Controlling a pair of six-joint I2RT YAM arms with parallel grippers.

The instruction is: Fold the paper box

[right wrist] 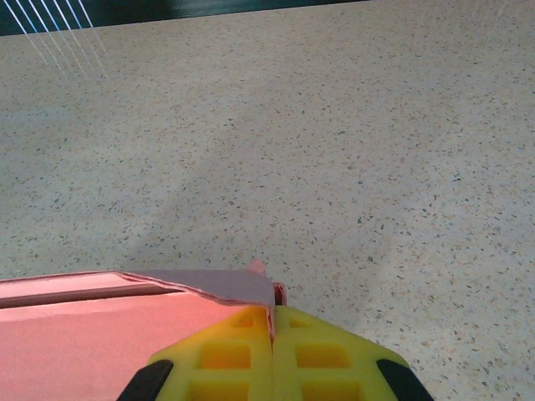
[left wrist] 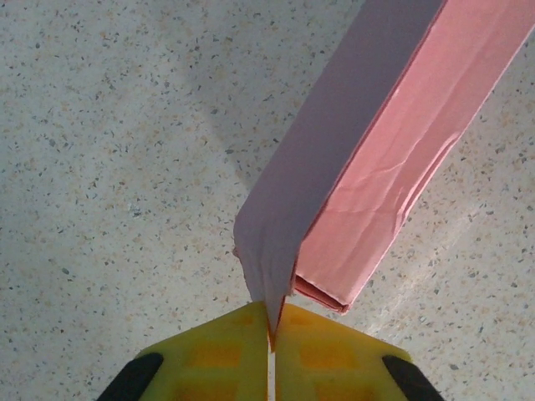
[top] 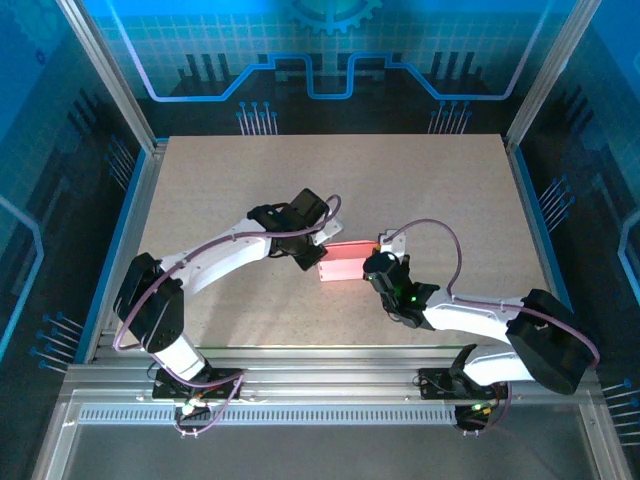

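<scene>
The pink paper box (top: 345, 262) lies mid-table between both arms, partly folded into a long flat shape. My left gripper (top: 316, 256) is at its left end. In the left wrist view its yellow jaws are shut on a thin flap of the paper box (left wrist: 368, 159), and my left gripper (left wrist: 272, 322) pinches the flap's tip. My right gripper (top: 378, 266) is at the box's right end. In the right wrist view my right gripper (right wrist: 272, 316) is shut on the corner edge of the paper box (right wrist: 75, 330), whose upper flap stands slightly raised.
The speckled beige tabletop (top: 430, 190) stretches wide behind and beside the box. Metal frame rails (top: 330, 385) run along the near edge by the arm bases, and blue panel walls (top: 330, 60) surround the table.
</scene>
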